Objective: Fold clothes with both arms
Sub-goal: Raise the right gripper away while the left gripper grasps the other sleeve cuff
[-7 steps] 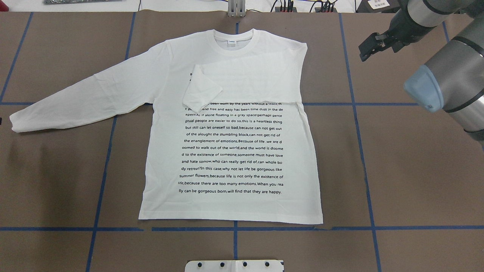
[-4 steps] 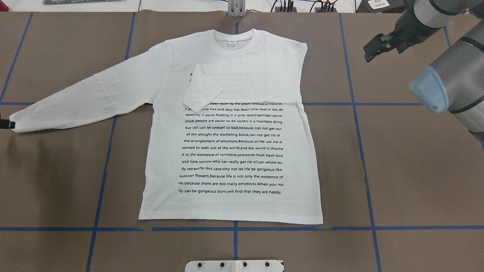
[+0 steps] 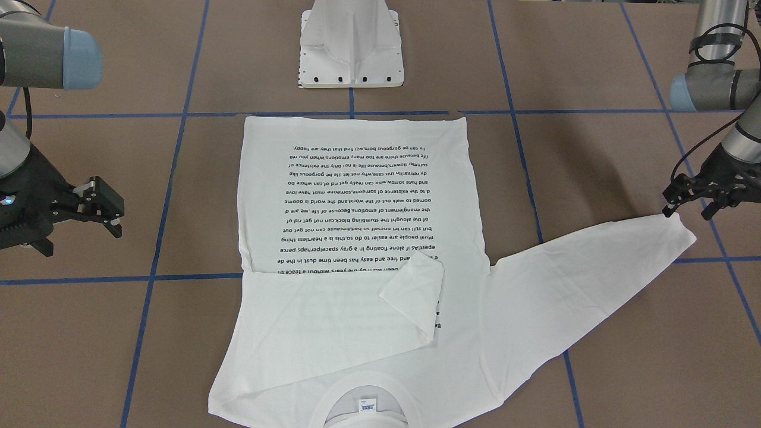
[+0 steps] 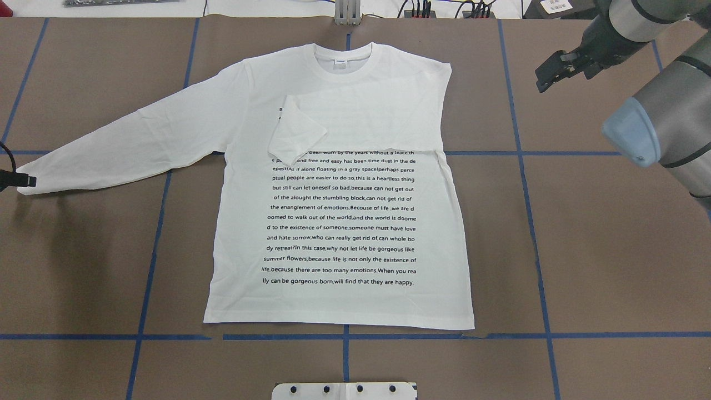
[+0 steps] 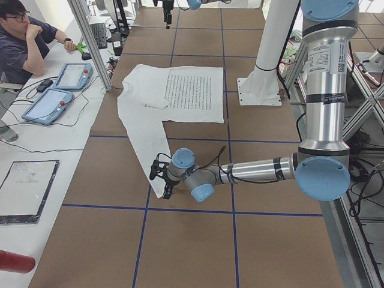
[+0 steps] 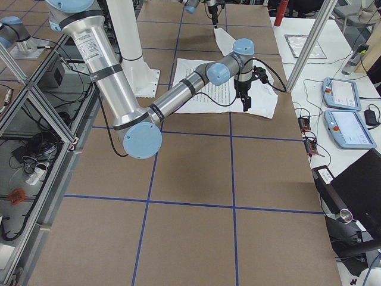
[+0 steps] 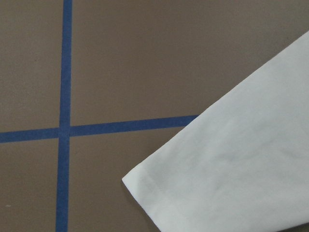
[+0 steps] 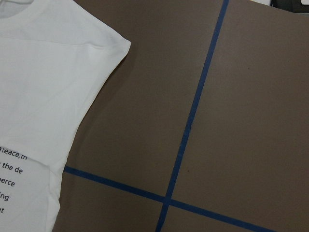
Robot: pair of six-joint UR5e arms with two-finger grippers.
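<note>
The white long-sleeved shirt point(image 4: 339, 222) lies flat on the brown table, black text facing up, neckline at the far side. One sleeve is folded across the chest point(image 4: 297, 133). The other sleeve stretches out to the overhead view's left and ends in a cuff point(image 4: 33, 179). My left gripper point(image 3: 686, 208) hovers open right at that cuff point(image 3: 678, 232); only its tip point(image 4: 22, 180) shows in the overhead view. The left wrist view shows just the cuff point(image 7: 231, 164) on the table. My right gripper point(image 3: 104, 208) is open and empty, well off the shirt's other side, also visible from overhead point(image 4: 550, 72).
The white pedestal base point(image 3: 351, 47) stands beside the shirt's hem. Blue tape lines point(image 4: 522, 166) cross the table. A side table with tablets point(image 5: 60, 90) and a seated person point(image 5: 24, 42) runs along the far edge, with cables point(image 4: 444, 8) there.
My left gripper has come in from the overhead view's left edge up to the sleeve cuff. My right gripper has drifted a little further from the shirt, toward the far right.
</note>
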